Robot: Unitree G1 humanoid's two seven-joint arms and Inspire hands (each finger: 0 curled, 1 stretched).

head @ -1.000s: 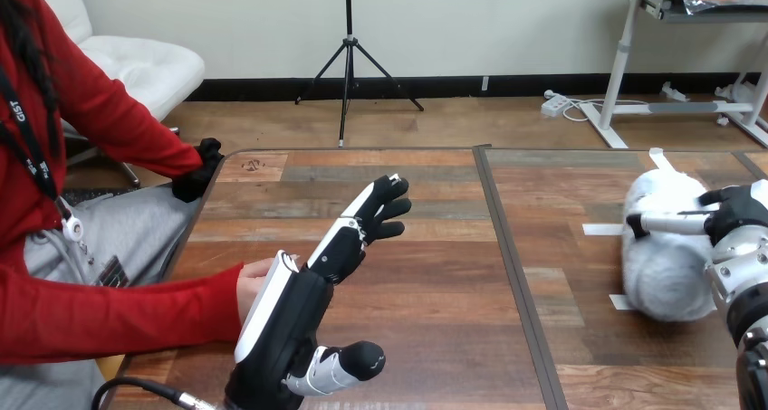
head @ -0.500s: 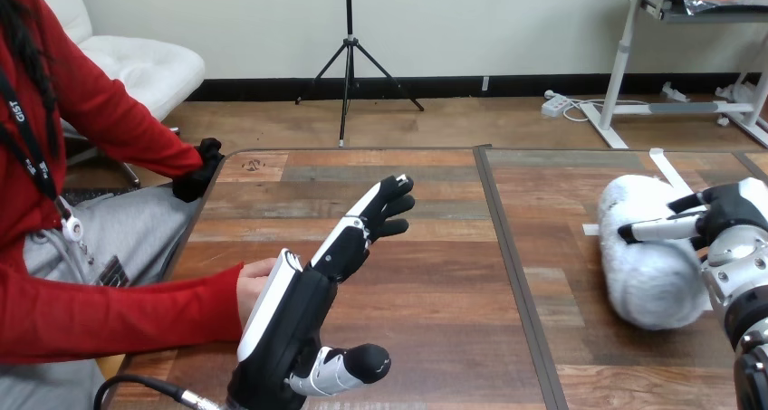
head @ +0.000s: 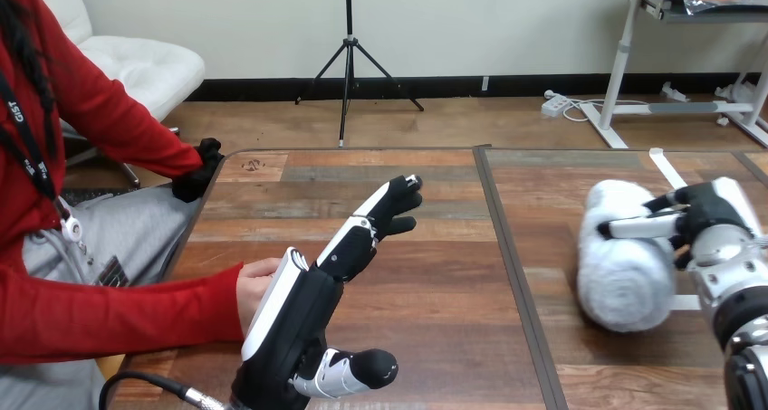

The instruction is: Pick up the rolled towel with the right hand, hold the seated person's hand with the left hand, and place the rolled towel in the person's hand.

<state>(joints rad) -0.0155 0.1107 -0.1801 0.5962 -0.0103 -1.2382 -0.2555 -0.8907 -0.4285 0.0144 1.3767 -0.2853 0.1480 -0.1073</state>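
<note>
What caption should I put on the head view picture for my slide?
Robot's right hand grips the rolled towel; open left hand is beside the person's hand.

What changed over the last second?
The right hand, clasped on the rolled towel, moved it leftward over the table, toward the middle. The left hand stayed open with straight fingers beside the person's hand, which has not moved.
</note>
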